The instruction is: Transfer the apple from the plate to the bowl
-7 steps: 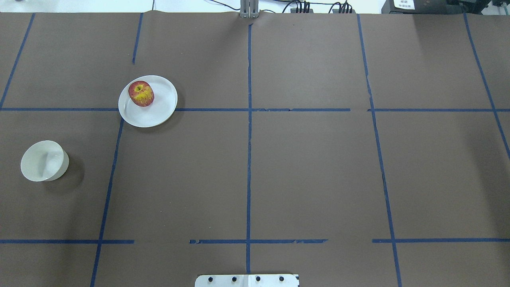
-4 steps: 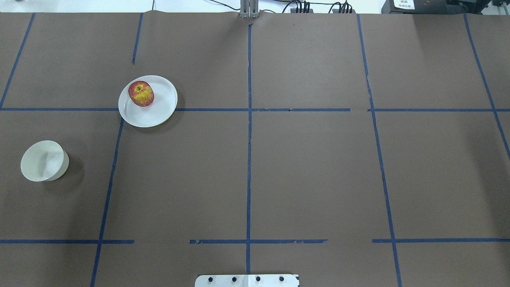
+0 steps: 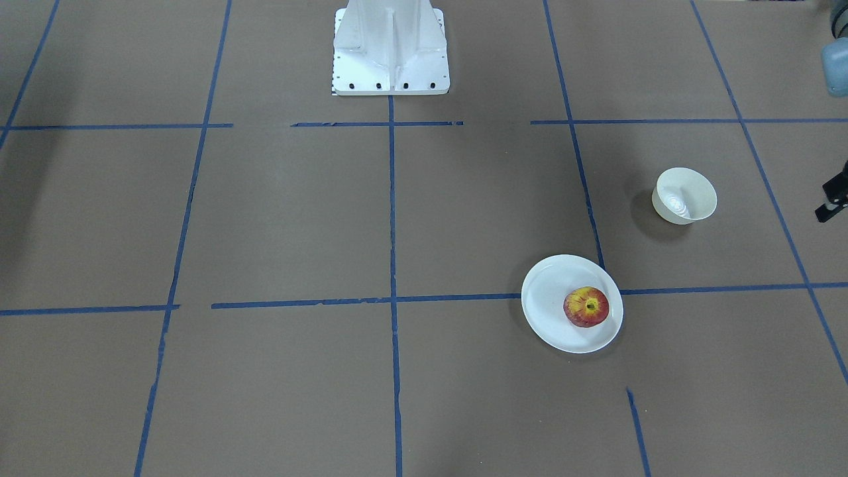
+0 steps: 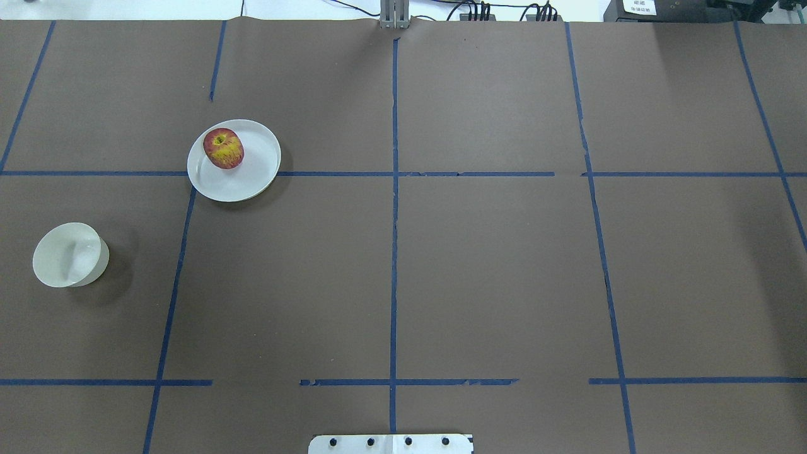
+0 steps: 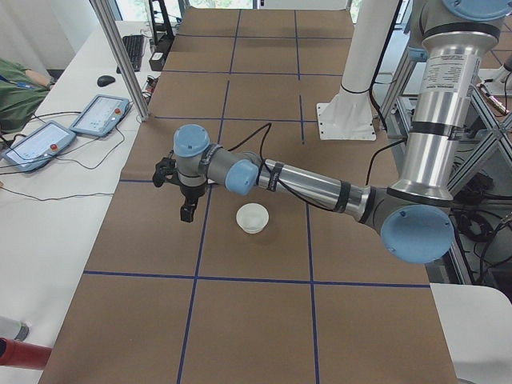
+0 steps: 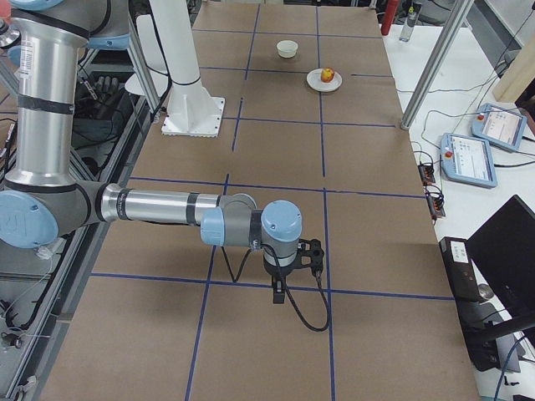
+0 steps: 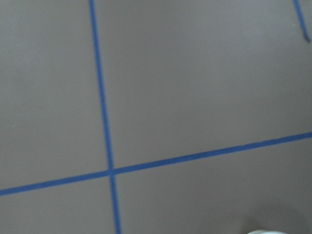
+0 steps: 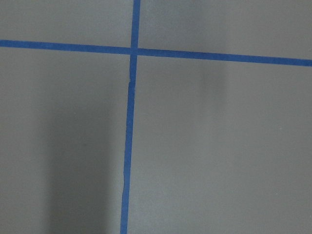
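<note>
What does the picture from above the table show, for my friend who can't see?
A red-and-yellow apple sits on a white plate on a brown table crossed by blue tape lines. An empty white bowl stands apart, nearer the left edge.

1. The table cover (image 4: 504, 265) looks like brown paper: matt, smooth, no shine.
2. The tape lines (image 4: 393, 252) are thin blue tape, frayed in places.
3. The plate (image 4: 249, 176) is white and smooth with a soft gloss.
4. The apple (image 4: 223, 149) has smooth, faintly shiny skin.
5. The bowl (image 4: 68, 255) is cream and thin-walled, with a sheen inside.
6. The left arm (image 5: 308, 180) has bright brushed-metal tubes and blue caps (image 5: 191, 141) — plastic by the look.
7. The base plate (image 3: 391, 66) looks like white-painted metal — satin.
</note>
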